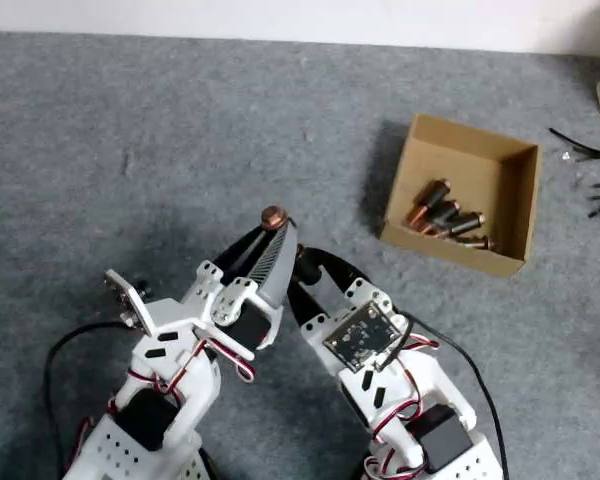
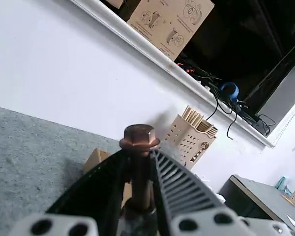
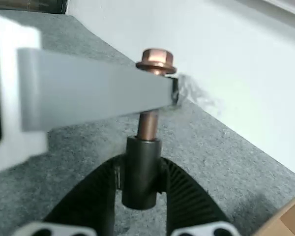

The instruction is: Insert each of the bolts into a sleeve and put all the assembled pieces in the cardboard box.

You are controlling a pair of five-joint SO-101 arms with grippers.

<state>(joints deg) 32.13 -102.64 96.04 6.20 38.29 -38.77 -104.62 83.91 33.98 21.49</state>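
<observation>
A copper bolt [image 1: 273, 216] stands upright between the two arms, head up. My left gripper [image 1: 270, 245] is shut on its shaft; in the left wrist view the bolt [image 2: 139, 142] rises between the fingers of that gripper [image 2: 140, 162]. My right gripper [image 3: 140, 184] is shut on a dark sleeve [image 3: 141, 172] just below. The bolt's shaft [image 3: 148, 125] enters the sleeve's top, with much of the shaft still showing. The left gripper's finger [image 3: 88, 93] crosses in front of the bolt. The cardboard box [image 1: 450, 250] sits to the right with several assembled pieces [image 1: 445, 215] inside.
The table is covered in grey felt [image 1: 130, 130]. Small black parts [image 1: 592, 190] lie at the right edge beyond the box. A slotted wooden holder [image 2: 189, 135] stands by the white wall. A corner of the box [image 3: 285, 221] shows near the right gripper.
</observation>
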